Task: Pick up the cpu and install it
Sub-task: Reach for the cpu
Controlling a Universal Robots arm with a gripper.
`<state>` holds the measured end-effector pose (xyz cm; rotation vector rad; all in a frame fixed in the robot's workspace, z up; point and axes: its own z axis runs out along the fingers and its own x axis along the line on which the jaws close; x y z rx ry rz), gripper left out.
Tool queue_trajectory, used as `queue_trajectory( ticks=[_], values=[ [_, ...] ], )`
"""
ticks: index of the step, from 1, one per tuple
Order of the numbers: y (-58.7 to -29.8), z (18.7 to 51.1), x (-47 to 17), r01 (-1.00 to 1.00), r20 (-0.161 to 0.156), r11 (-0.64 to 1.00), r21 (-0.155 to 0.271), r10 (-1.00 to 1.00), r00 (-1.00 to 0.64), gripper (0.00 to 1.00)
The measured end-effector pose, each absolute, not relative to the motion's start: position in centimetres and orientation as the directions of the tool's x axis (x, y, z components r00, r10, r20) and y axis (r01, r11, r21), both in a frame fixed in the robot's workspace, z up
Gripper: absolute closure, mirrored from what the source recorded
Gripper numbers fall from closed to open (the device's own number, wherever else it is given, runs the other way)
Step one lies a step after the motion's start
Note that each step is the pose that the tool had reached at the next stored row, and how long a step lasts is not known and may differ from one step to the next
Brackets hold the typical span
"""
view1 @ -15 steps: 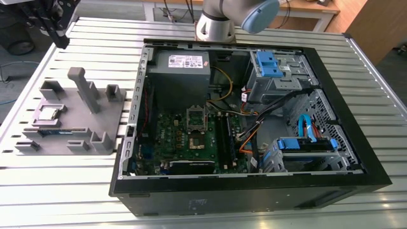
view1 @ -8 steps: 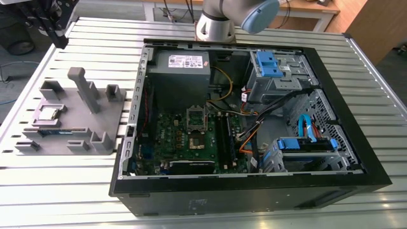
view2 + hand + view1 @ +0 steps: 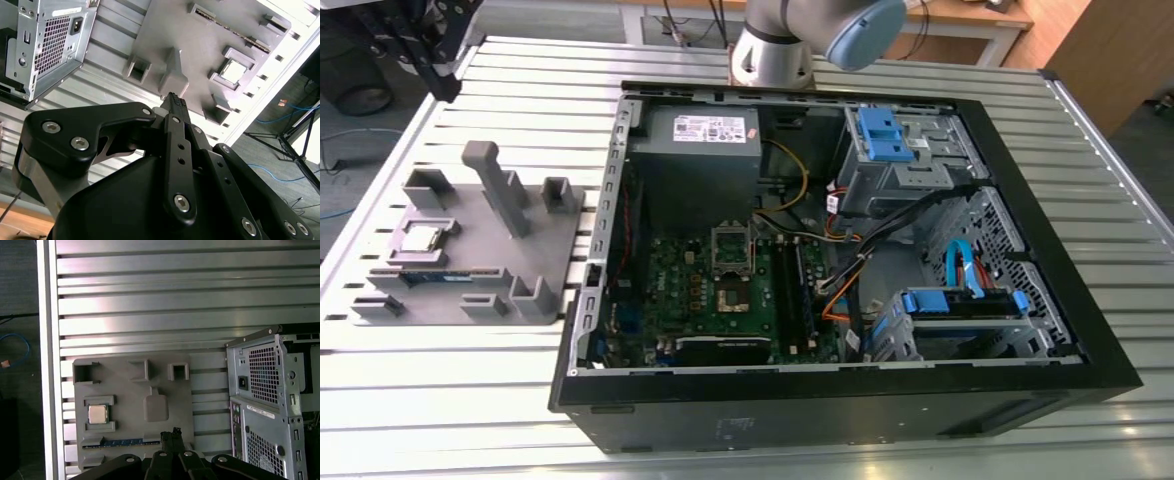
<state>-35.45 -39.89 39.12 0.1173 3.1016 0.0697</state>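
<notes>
The cpu (image 3: 427, 238) is a small square chip with a silvery top. It lies flat in a recess of the grey fixture tray (image 3: 547, 235), at the exterior view's left of the open computer case. Both wrist views also show the cpu (image 3: 98, 414) (image 3: 233, 72) in its recess. My gripper (image 3: 170, 434) hangs well above the tray, its black fingers (image 3: 175, 102) pressed together with nothing between them. The gripper (image 3: 448, 92) appears at the upper left of the exterior view. In the case, the motherboard's socket (image 3: 731, 292) sits with its frame lifted.
A blue memory stick (image 3: 130, 442) lies in a slot beside the cpu. A tall grey post (image 3: 496, 185) rises from the tray. The case (image 3: 1067, 330) holds a power supply (image 3: 700, 135), cables and blue drive bays. Everything rests on a ribbed metal table (image 3: 150, 305).
</notes>
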Motion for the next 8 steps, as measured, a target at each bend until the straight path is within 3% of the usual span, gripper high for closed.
queue_trajectory(
  ticks=[8],
  values=[
    [-39.89,39.12,-35.81,0.075,-0.036,0.996,0.047,0.076,-0.996,0.89]
  ],
)
